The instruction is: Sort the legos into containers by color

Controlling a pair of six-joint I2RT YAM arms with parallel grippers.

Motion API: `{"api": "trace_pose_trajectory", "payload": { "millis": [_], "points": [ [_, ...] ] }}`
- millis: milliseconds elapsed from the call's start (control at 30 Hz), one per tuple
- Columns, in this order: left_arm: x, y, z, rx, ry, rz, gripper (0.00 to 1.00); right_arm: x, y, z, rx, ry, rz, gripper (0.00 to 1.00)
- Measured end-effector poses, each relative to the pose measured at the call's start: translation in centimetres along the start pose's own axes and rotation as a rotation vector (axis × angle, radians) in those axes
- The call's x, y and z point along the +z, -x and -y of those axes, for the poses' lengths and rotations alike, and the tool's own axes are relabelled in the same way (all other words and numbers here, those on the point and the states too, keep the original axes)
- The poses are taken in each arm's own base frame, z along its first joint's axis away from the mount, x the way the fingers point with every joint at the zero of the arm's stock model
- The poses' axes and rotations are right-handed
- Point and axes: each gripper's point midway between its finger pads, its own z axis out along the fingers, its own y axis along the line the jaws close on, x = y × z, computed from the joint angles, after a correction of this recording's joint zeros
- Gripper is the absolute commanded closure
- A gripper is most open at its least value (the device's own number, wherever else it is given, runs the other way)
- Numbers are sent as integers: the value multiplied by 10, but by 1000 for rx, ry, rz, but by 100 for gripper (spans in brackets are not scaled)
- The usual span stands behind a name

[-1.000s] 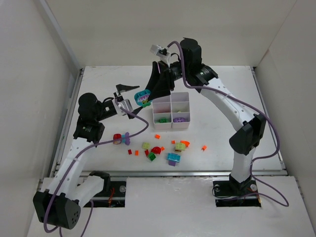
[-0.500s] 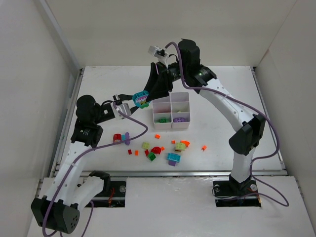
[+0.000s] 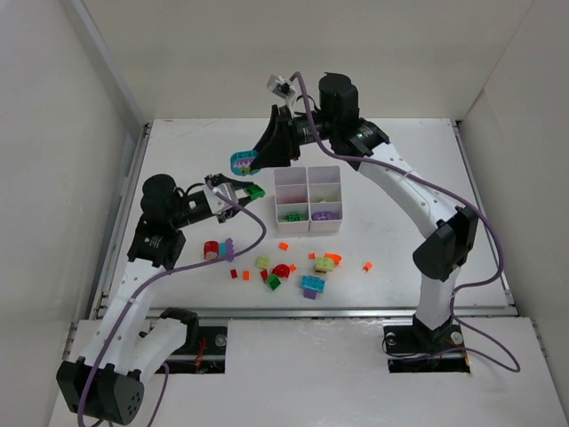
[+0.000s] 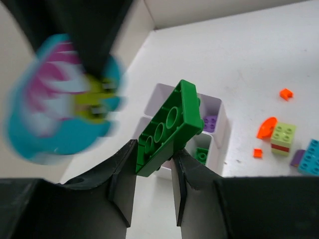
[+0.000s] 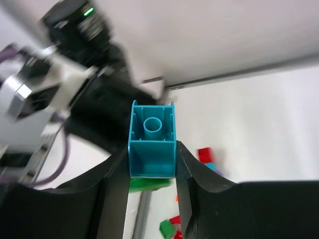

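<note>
My left gripper [image 3: 238, 192] is shut on a green brick [image 3: 253, 189], held above the table left of the white six-compartment tray [image 3: 308, 189]. In the left wrist view the brick [image 4: 169, 127] sticks up tilted between the fingers. My right gripper [image 3: 252, 160] is shut on a cyan piece [image 3: 241, 163] with purple and white parts, just above and behind the green brick. In the right wrist view the cyan piece [image 5: 152, 139] sits between the fingers, the green brick [image 5: 147, 183] below it. The tray holds green bits [image 3: 292, 214] and a purple one [image 3: 324, 214].
Loose legos lie in front of the tray: a red brick [image 3: 211, 250], a purple bit [image 3: 228, 247], yellow-green bricks [image 3: 327, 261], a cyan brick [image 3: 312, 285], a green one [image 3: 275, 282] and orange bits [image 3: 367, 266]. White walls stand on both sides.
The green brick has come apart from the cyan piece. My right gripper has moved left with the cyan piece; my left gripper stays low, holding the green brick.
</note>
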Motion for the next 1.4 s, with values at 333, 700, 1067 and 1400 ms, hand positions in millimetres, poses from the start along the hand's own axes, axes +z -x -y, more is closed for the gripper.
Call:
{"api": "trace_pose_trajectory", "payload": {
  "millis": [333,700,1067,1400],
  "points": [
    [-6,-39,24,-149,-3,-106,100,-32,-7,91,102,-484,110,100],
    [-12,-110,3,-395,233,-320,100,-149,-98,150,249,-1221,-36,100],
    [-13,-138,4,-464,275,-386,100,-197,-176,145,338,-1453,-262,100],
    [-11,-141,2,-468,285,-386,100,-204,-169,142,321,-1488,-250,100]
  ]
}}
